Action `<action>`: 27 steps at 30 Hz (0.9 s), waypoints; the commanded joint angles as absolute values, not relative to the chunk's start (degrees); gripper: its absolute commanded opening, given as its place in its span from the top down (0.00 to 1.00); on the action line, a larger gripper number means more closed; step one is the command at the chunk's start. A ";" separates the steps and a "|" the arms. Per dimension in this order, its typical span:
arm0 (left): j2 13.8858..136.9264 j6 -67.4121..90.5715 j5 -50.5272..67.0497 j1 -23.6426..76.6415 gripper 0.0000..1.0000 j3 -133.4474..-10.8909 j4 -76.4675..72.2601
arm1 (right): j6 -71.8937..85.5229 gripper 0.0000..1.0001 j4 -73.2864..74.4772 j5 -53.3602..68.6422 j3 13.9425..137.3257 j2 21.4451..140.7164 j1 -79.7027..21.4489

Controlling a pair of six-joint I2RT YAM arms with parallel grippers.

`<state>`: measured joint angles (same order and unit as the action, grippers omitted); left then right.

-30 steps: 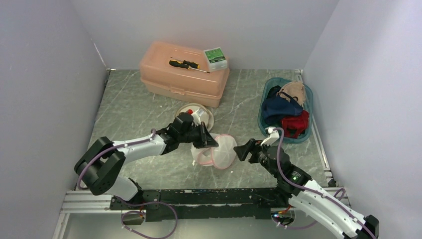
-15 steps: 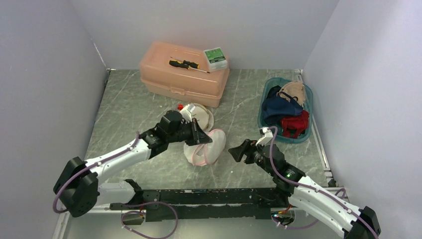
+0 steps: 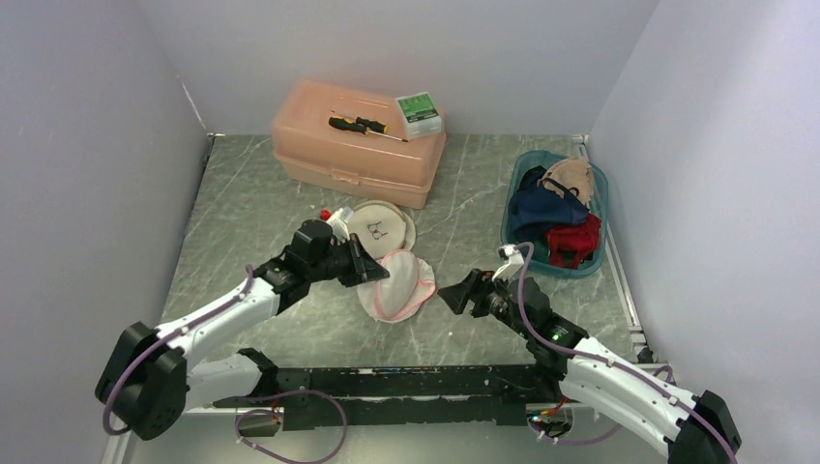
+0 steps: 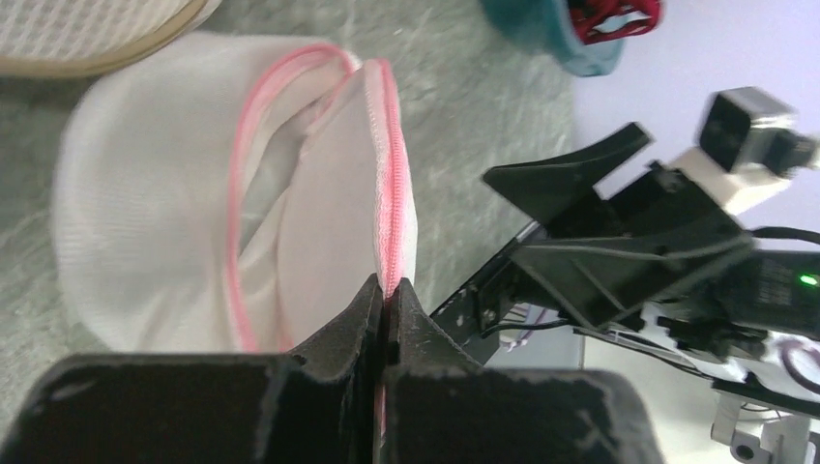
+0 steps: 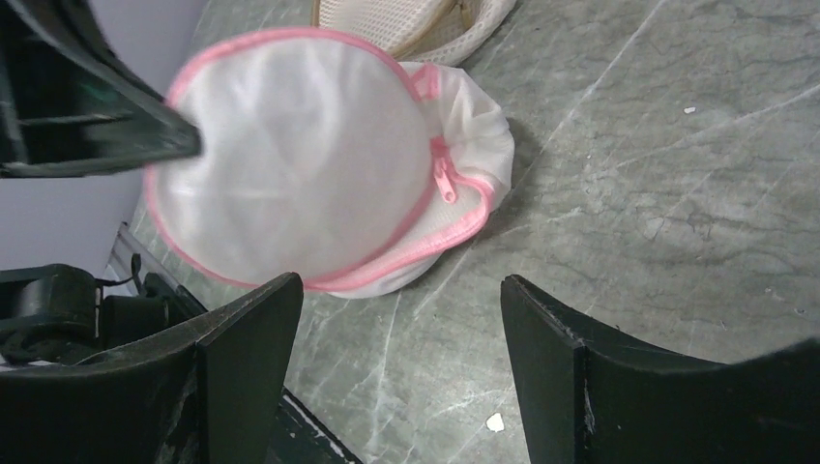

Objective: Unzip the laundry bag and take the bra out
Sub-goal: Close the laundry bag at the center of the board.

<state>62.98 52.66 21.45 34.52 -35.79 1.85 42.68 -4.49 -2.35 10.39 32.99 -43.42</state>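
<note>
The left gripper is clenched on the pink zip-trimmed rim of the round white mesh laundry bag. It pinches the fabric edge between both fingertips, so the pouch is lifted by that rim and its mouth hangs slightly parted. I judge this hold is meant to anchor one side of the bag and tension the zip for the other arm.

The right gripper is released, jaws spread wide and grasping nothing. It is aimed at the bag's face, with the small pink zipper pull ahead of it on the bag's seam. That looks like an approach to take the pull.

From above, the bag sits in front of the peach plastic toolbox, nearer the arms. The left gripper is at its left edge and the right gripper is just beside its right. A cream mesh disc lies between toolbox and bag.

The bra cannot be made out, and is presumably inside the pouch.
</note>
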 commanded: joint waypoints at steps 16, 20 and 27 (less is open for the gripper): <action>67.67 46.74 14.18 32.82 0.62 -34.92 8.14 | 41.19 0.22 -10.37 -0.26 12.14 39.47 -43.29; 65.32 44.14 10.30 32.83 0.41 -37.63 15.31 | 39.85 0.22 -10.42 -0.22 13.71 41.09 -43.28; 54.67 39.80 4.20 32.85 0.38 -43.26 28.96 | 37.45 0.27 -9.73 -0.26 17.03 44.28 -43.40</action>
<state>61.12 43.83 9.08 33.01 -38.41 20.29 39.90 -7.14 -0.86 13.15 43.03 -43.42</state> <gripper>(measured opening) 0.618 0.753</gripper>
